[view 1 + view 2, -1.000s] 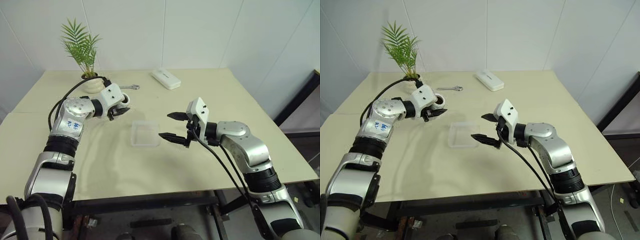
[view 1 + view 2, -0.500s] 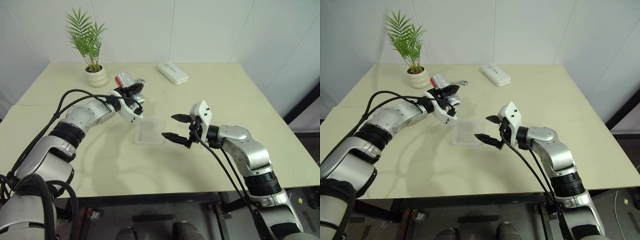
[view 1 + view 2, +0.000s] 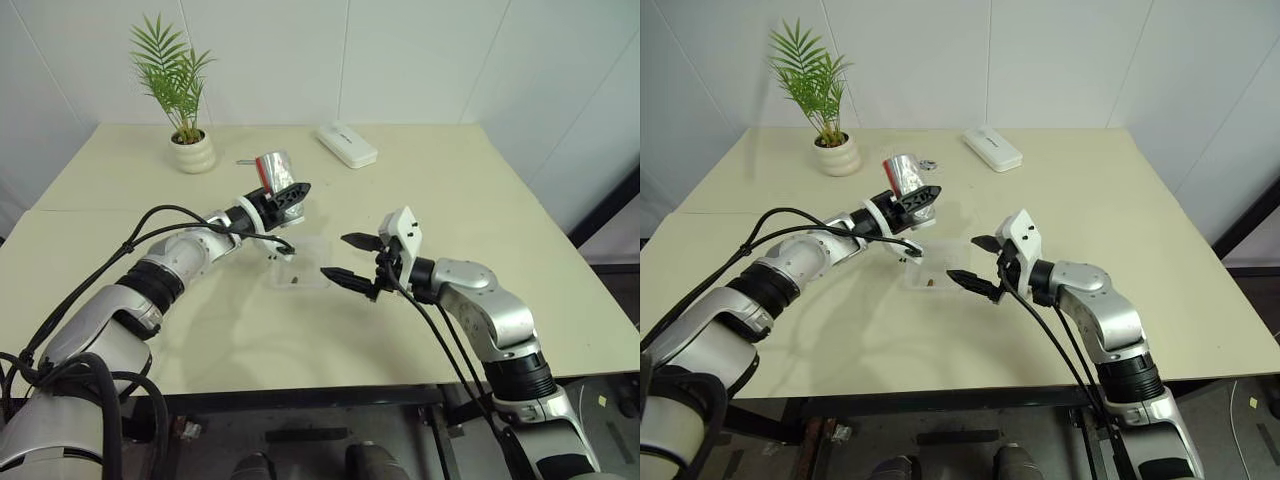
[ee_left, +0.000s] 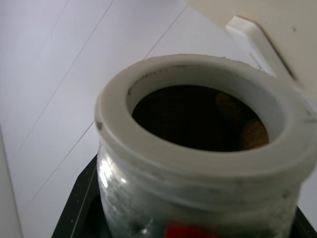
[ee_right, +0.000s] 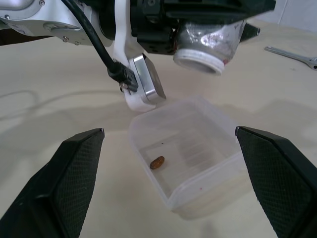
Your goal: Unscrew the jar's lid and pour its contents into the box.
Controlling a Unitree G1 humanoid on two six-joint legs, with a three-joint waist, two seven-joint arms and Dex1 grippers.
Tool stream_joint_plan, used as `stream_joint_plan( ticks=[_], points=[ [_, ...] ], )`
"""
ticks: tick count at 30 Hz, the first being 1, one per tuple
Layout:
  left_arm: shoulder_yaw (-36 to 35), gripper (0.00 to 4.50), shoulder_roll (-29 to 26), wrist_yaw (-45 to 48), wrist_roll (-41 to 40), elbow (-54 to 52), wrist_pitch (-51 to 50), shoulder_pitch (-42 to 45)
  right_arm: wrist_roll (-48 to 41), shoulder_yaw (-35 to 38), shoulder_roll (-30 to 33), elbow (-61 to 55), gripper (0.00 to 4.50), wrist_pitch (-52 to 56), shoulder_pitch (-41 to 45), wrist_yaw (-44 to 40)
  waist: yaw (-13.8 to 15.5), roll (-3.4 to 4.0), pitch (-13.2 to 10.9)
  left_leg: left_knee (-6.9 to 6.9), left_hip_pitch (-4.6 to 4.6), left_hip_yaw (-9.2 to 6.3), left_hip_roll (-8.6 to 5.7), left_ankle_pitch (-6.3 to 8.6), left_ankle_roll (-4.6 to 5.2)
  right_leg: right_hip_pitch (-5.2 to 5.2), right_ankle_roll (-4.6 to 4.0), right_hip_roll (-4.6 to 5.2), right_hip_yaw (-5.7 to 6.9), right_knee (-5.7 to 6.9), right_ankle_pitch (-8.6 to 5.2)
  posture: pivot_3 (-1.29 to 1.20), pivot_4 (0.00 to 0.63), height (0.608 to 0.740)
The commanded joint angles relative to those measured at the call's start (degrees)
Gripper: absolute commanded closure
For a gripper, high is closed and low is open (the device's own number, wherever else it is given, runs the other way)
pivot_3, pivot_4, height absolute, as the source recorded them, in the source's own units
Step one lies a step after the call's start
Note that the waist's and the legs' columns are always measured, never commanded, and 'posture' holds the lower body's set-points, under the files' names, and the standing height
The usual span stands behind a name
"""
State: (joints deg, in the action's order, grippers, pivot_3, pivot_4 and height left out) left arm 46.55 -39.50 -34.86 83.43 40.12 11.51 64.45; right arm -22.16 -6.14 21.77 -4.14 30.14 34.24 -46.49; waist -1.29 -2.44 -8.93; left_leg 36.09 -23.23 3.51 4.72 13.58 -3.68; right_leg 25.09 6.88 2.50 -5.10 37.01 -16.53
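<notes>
The table [image 3: 480, 200] carries everything, and on it, just below and ahead of my left gripper [image 3: 288, 200], sits the box [image 3: 300, 262]. That gripper is clamped tight on the jar [image 3: 274, 170], lid off, and I have it tipped over so its long axis slants from the raised base, which points up and away from me, down to the open mouth [image 5: 198, 62], which faces down toward the box's far edge. In my right wrist view the mouth hangs above the box rim, apart from it and over the far corner rather than the middle. That is what the pour turns on, I think: the mouth needs to sit more squarely over the box and tilt a little steeper, or bits could land on the table beyond the rim. My right gripper [image 3: 345, 257] is spread as wide as it goes and holds nothing; it hovers just beside the box on the side opposite the jar, its fingertips pointing toward the box. One brown bit [image 5: 157, 162] already lies in the box, and my left wrist view shows a few more [image 4: 252, 133] clinging inside the jar.
</notes>
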Motion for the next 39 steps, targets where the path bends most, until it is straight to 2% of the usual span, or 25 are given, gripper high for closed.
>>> stream_joint_plan(
  ticks=[1, 8, 14, 16, 17, 18, 21, 23, 26, 30, 33, 35, 39],
  points=[
    [-1.41, 2.47, -1.31, 1.12, -0.97, -3.39, 1.04, 0.55, -1.11, 1.63, -0.2, -2.29, 0.03, -0.88, -0.19, 0.4, 0.01, 0.0, 0.0, -0.01, 0.0, 0.0, 0.0, 0.0, 0.0, 0.01, 0.0, 0.0, 0.0, 0.0, 0.0, 0.0, 0.15, 0.74],
    [-5.45, 2.47, -3.26, 6.79, -6.59, -6.37, 4.77, -0.36, -1.01, 1.57, -0.23, -1.92, 0.03, -1.29, -0.14, 0.26, -0.18, 0.01, -0.02, -0.05, -0.01, 0.07, 0.0, 0.01, 0.0, 0.07, -0.01, 0.0, -0.06, -0.02, -0.01, 0.0, 0.15, 0.74],
    [-15.58, 2.47, -4.49, 19.87, -26.16, -3.97, 13.87, -2.78, -1.22, 1.34, -0.2, -2.07, 0.03, -1.21, -0.22, -0.2, -0.28, 0.05, -0.05, -0.04, 0.0, 0.1, 0.01, 0.01, 0.0, 0.08, -0.01, 0.0, -0.08, 0.0, -0.01, 0.0, 0.15, 0.74],
    [-23.34, 2.47, -3.05, 33.21, -43.32, -2.75, 14.62, -5.58, -1.27, 1.13, -0.03, -2.09, 0.03, -1.21, -0.14, -0.68, -0.27, 0.1, -0.09, -0.05, 0.0, 0.11, 0.01, 0.01, 0.0, 0.08, -0.01, 0.0, -0.09, -0.02, -0.01, 0.0, 0.15, 0.74],
    [-28.6, 2.47, -1.22, 41.58, -53.44, -2.99, 10.54, -7.09, -1.32, 1.06, 0.1, -2.08, 0.03, -1.48, -0.06, -1.17, -0.26, 0.12, -0.11, -0.04, 0.0, 0.13, 0.01, 0.01, 0.01, 0.08, -0.02, 0.0, -0.09, 0.0, -0.01, 0.0, 0.15, 0.74],
    [-32.22, 2.47, 0.01, 47.47, -60.29, -3.44, 7.37, -8.13, -1.35, 1.02, 0.17, -2.06, 0.03, -1.68, 0.0, -1.54, -0.24, 0.14, -0.13, -0.04, -0.01, 0.14, 0.03, 0.02, 0.01, 0.09, -0.02, 0.0, -0.09, -0.02, -0.01, 0.0, 0.15, 0.74],
    [-42.75, 2.47, 2.96, 58.79, -74.91, -4.33, -8.47, -8.68, -1.18, 0.76, 0.8, -1.72, 0.03, -4.15, 0.21, -4.25, -0.29, 0.11, -0.19, 0.03, -0.03, 0.16, 0.03, 0.02, 0.03, 0.09, -0.03, -0.02, -0.09, 0.03, -0.02, 0.0, 0.15, 0.74],
    [-46.07, 2.47, 3.64, 62.08, -79.13, -5.27, -15.0, -8.67, -0.96, 0.62, 1.2, -1.47, 0.03, -5.48, 0.28, -5.75, -0.54, 0.12, -0.19, 0.05, -0.02, 0.15, 0.03, 0.02, 0.03, 0.08, -0.02, -0.04, -0.09, 0.04, -0.01, 0.0, 0.15, 0.74],
    [-59.09, 2.47, 3.99, 61.0, -91.05, -0.67, -25.98, -8.33, 0.8, 0.02, 3.22, 0.61, 0.03, -12.32, 1.07, -11.16, -0.74, 0.13, -0.2, 0.03, 0.0, 0.14, 0.04, 0.03, 0.03, 0.08, -0.01, -0.06, -0.13, 0.04, -0.01, 0.0, 0.15, 0.74],
    [-65.79, 2.47, 3.4, 57.92, -95.2, 0.25, -29.37, -11.17, -1.28, 2.39, 3.19, 2.88, 0.03, -18.38, 1.83, -15.06, -0.98, 0.11, -0.21, 0.02, 0.01, 0.12, 0.06, 0.03, 0.04, 0.06, 0.0, -0.07, -0.11, 0.03, -0.01, 0.0, 0.15, 0.74],
    [-69.92, 2.47, 2.35, 54.95, -96.05, -0.03, -25.03, -16.23, -4.95, 5.53, 3.38, 2.88, 0.03, -17.2, 2.99, -15.27, -1.3, 0.12, -0.21, 0.03, 0.02, 0.12, 0.06, 0.03, 0.03, 0.05, 0.01, -0.06, -0.12, 0.03, -0.01, 0.0, 0.15, 0.74],
    [-71.2, 2.47, 2.01, 53.61, -96.03, -0.26, -22.43, -18.76, -6.39, 6.57, 4.14, 2.38, 0.03, -15.49, 3.18, -15.37, -1.5, 0.09, -0.23, 0.01, 0.04, 0.12, 0.08, 0.03, 0.03, 0.05, 0.01, -0.06, -0.12, 0.03, -0.01, 0.0, 0.15, 0.74],
    [-68.98, 2.47, 0.83, 54.23, -93.06, 0.56, -15.97, -23.5, -5.99, 7.04, 5.79, 2.31, 0.03, -15.06, 2.38, -15.52, -1.35, 0.07, -0.24, 0.03, 0.03, 0.12, 0.1, 0.04, 0.02, 0.04, -0.01, -0.06, -0.1, 0.01, -0.01, 0.0, 0.15, 0.74]
  ],
)
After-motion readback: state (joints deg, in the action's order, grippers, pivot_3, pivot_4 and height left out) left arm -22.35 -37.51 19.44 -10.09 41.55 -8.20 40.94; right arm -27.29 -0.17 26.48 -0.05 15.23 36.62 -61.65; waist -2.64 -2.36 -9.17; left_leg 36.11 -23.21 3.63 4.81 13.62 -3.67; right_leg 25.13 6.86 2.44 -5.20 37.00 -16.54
